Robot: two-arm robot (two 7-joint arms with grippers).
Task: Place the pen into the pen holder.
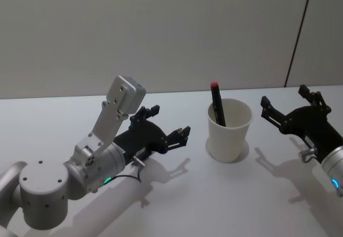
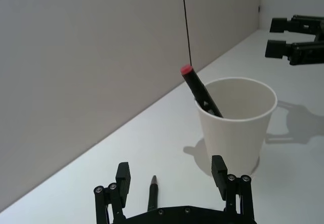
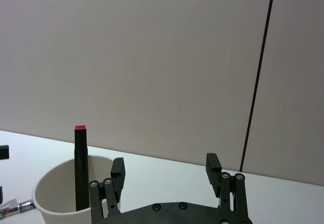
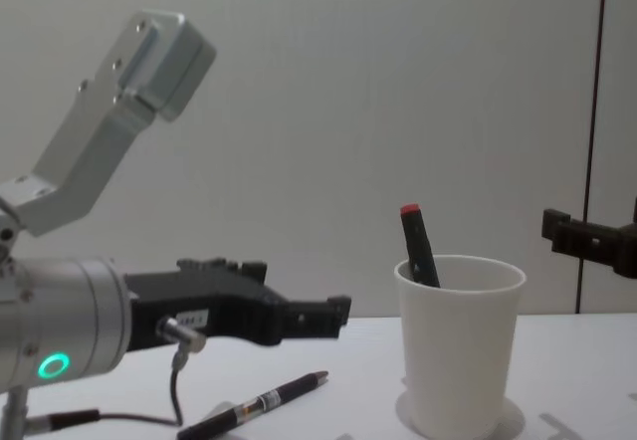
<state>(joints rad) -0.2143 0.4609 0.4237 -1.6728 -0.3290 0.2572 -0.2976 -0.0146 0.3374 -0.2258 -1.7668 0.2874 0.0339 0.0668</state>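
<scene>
So there are two pens here. A red-capped marker (image 1: pixel 217 104) stands in the pen holder (image 1: pixel 229 132), leaning on its far-left rim. A slim dark pen (image 4: pixel 261 402) lies flat on the table (image 1: pixel 177 205), just left of the cup and right under the left gripper (image 1: pixel 171 121). That one on the table is my guess for the job. The left gripper hovers over it with its jaws spread wide and nothing in them. The right gripper (image 1: pixel 284 96) hangs off to the right of the cup, also spread and empty. The pen looks light and stiff, with a smooth round barrel, so I'd bet it rolls or skids if nudged. I'd pinch it across the middle of the barrel, near the pale label band. The cup is thin paper and probably weighs nothing, so bumping the rim could tip it, and the marker takes up some of the opening. Hard-to-see stuff: from above, the left arm covers the table pen. From the chest camera its near end runs off the bottom edge, so I can't tell cap from tip. The inside bottom of the cup is hidden too.
</scene>
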